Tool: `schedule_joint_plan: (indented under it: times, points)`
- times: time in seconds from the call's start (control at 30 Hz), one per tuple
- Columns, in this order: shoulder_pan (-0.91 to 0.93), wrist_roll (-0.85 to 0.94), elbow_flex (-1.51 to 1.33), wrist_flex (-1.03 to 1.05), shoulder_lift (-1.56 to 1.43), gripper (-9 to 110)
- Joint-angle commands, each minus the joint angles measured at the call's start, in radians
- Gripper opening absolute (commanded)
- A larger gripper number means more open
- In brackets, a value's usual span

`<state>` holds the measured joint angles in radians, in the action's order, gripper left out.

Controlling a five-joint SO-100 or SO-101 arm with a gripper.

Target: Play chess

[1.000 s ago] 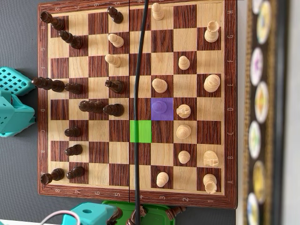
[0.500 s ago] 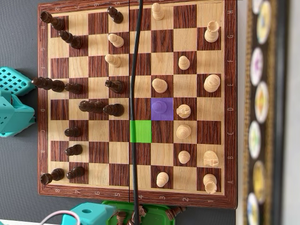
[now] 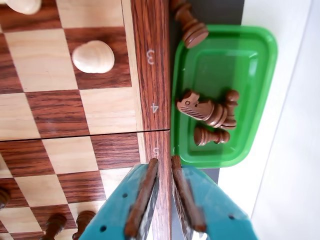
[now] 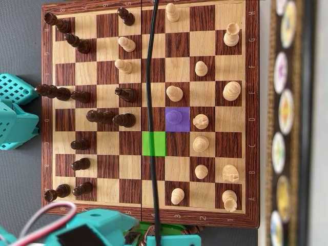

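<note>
In the wrist view my gripper (image 3: pixel 164 161) hangs over the chessboard's numbered border (image 3: pixel 152 75), beside the near corner of a green tray (image 3: pixel 255 60). Its brown-padded jaws stand a narrow gap apart with nothing between them. In the tray lie a dark knight (image 3: pixel 196 107), a dark pawn (image 3: pixel 210 136) and another dark piece (image 3: pixel 231 100). A further dark piece (image 3: pixel 190 25) lies across the tray's far rim. A light pawn (image 3: pixel 93 56) stands on a dark square. The overhead view shows the board (image 4: pixel 251 102) with a purple-marked square (image 4: pixel 177 119) holding a piece and an empty green-marked square (image 4: pixel 154 143).
In the overhead view dark pieces (image 4: pixel 107 118) fill the left half and light pieces (image 4: pixel 201 143) the right. A black cable (image 4: pixel 148 77) runs down the board's middle. My teal arm (image 4: pixel 97 225) covers the bottom edge. Teal parts (image 4: pixel 15 107) sit at the left.
</note>
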<state>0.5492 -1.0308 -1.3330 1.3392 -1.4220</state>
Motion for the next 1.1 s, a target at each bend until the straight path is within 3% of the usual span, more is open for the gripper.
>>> schedule_joint_plan:
  times: [0.0,0.57,1.07]
  points:
    - [-0.043,-0.032,0.037,0.0,-0.135,6]
    - [-0.284,-0.264,-0.255,-0.011,-0.457,7]
    - [-0.557,-0.408,-0.322,-0.075,-0.485,7]
